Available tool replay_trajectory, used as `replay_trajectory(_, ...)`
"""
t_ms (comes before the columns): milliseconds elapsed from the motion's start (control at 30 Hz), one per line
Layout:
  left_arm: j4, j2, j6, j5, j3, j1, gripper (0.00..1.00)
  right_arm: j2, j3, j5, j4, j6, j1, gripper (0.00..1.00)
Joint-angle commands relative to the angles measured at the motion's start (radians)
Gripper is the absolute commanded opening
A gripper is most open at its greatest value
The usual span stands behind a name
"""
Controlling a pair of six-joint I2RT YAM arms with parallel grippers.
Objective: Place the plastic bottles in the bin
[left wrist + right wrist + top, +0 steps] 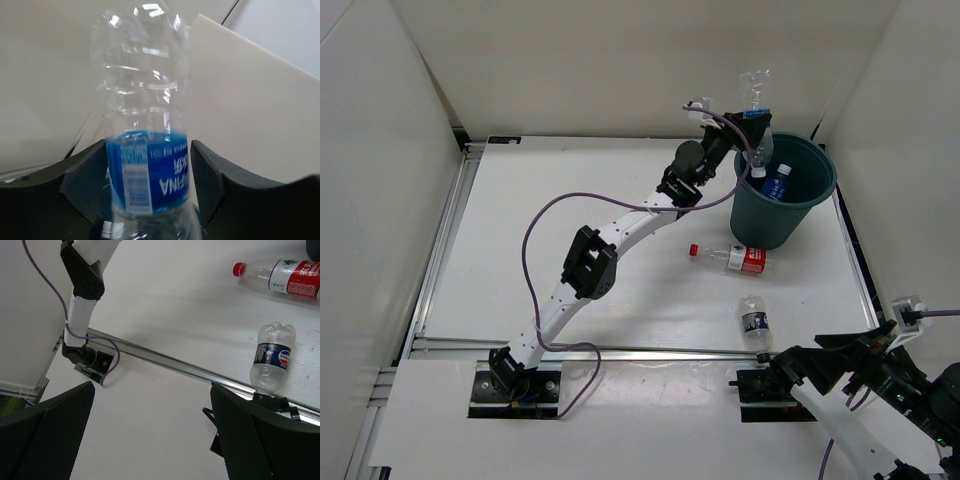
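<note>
Clear ribbed plastic bottle (145, 150), blue-labelled, clamped in left hand (146, 200) above round bin (770, 222); right hand (152, 405) gapes wide.

Far right on the surface (570, 180): the bin (790, 218). Inside the bin, one bottle (778, 184). Above its back left rim, a second bottle (756, 90) in the left gripper (754, 116). Just in front of the bin, a third bottle (735, 258) lying down. Nearer still, a fourth bottle (753, 321).

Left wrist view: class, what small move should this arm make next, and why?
Probably open the left gripper: its fingers clamp the clear blue-labelled plastic bottle, which seems to hang above the round dark teal-grey plastic bin, near its far rim, so releasing should drop it inside.
</note>
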Motion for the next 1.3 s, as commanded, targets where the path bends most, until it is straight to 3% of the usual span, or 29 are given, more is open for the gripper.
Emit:
replay_trajectory(0,0.049,-0.045,-0.013,-0.014,0.026,0.001,0.77,0.026,-0.022,-0.033,-0.006,-0.028,0.006,1.0)
replay_trajectory(33,0.049,-0.045,-0.013,-0.014,0.017,0.001,0.81,0.026,-0.022,-0.042,-0.006,-0.028,0.006,1.0)
replay_trajectory(67,0.049,-0.045,-0.013,-0.014,0.017,0.001,0.96,0.026,-0.022,-0.042,-0.006,-0.028,0.006,1.0)
replay_trajectory(100,0.049,-0.045,-0.013,-0.002,0.017,-0.008,1.0,0.026,-0.022,-0.042,-0.006,-0.028,0.006,1.0)
replay_trajectory(333,-0.049,-0.114,0.034,0.118,0.007,-0.019,1.0,0.017,-0.013,0.009,-0.015,-0.028,0.006,1.0)
replay_trajectory(467,-0.331,-0.328,0.206,0.228,-0.121,-0.071,1.0,0.026,0.009,0.168,-0.044,-0.005,0.006,1.0)
replay_trajectory(500,-0.471,-0.385,0.293,0.24,-0.162,-0.083,1.0,0.037,0.009,0.193,-0.034,-0.005,0.006,1.0)
replay_trajectory(600,-0.62,-0.652,0.367,0.205,-0.469,-0.135,1.0,0.071,-0.004,0.265,-0.003,-0.025,0.006,1.0)
replay_trajectory(633,-0.641,-0.803,0.367,0.166,-0.57,-0.146,1.0,0.083,-0.014,0.286,0.008,-0.025,0.006,1.0)
replay_trajectory(767,-0.687,-1.104,0.309,0.04,-1.027,-0.222,1.0,0.175,-0.036,0.317,0.042,-0.062,0.015,1.0)
replay_trajectory(900,-0.806,-1.269,0.272,-0.13,-1.196,-0.309,1.0,0.25,-0.079,0.34,0.065,-0.089,0.015,1.0)
replay_trajectory(1067,-1.009,-1.396,0.16,-0.34,-1.269,-0.341,1.0,0.396,-0.112,0.353,0.031,-0.115,0.015,1.0)
replay_trajectory(1267,-1.129,-1.569,0.047,-0.43,-1.401,-0.362,1.0,0.598,-0.083,0.365,0.023,-0.138,0.015,1.0)
